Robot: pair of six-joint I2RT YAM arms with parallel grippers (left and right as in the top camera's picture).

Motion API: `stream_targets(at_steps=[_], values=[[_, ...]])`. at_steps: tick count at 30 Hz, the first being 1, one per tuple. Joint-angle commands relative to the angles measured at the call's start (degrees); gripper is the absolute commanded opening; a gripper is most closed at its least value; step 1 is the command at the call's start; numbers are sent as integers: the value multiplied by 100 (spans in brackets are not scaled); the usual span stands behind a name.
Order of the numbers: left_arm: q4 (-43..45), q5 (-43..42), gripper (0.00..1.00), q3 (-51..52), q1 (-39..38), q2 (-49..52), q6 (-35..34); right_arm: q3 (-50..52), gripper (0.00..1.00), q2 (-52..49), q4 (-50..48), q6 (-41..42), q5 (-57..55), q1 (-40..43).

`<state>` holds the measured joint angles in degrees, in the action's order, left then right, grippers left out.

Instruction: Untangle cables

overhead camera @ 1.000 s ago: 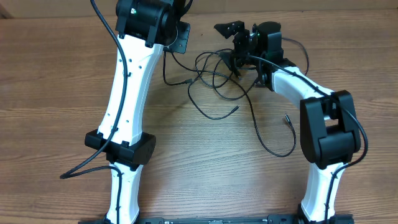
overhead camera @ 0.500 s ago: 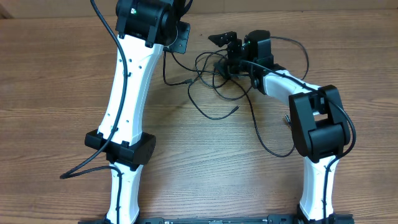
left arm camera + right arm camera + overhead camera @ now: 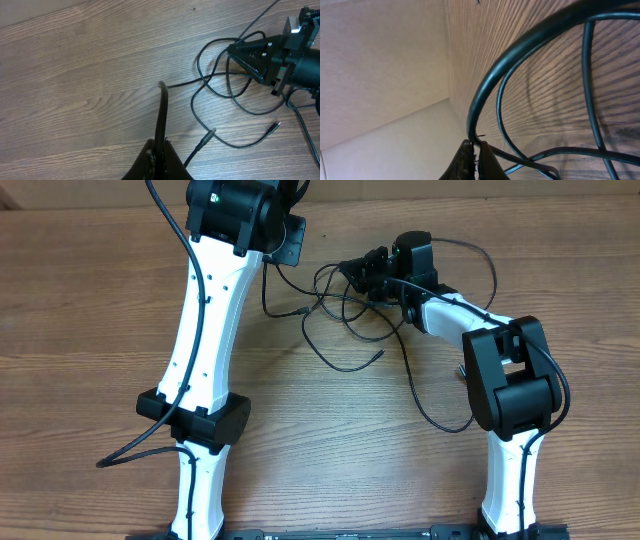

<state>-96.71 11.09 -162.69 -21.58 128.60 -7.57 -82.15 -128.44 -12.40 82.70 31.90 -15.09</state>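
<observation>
Right end effector (image 3: 473, 146) pinched closed on a loop of the cables (image 3: 340, 306) | left end effector (image 3: 160, 145) clamped on another strand, standing upright from fingertips | tangle loose on table (image 3: 90, 310), between both arms

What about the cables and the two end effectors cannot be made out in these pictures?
- Overhead: the left end effector is hidden under its own wrist housing.
- Overhead: which of the crossing cables lies on top is too small to tell.
- Right wrist: the view is too close, so which of them the right end effector pinches is unclear.
- Left wrist: some run off the right edge.
</observation>
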Motion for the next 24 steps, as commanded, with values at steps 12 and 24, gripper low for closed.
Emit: stream_targets(at_steps=[12, 24], values=[[-9, -63, 4, -52, 57, -46, -79, -44, 83, -81, 260, -479, -387, -66], [-9, -61, 4, -52, 57, -46, -13, -46, 85, -175, -192, -1126, -776, 363]])
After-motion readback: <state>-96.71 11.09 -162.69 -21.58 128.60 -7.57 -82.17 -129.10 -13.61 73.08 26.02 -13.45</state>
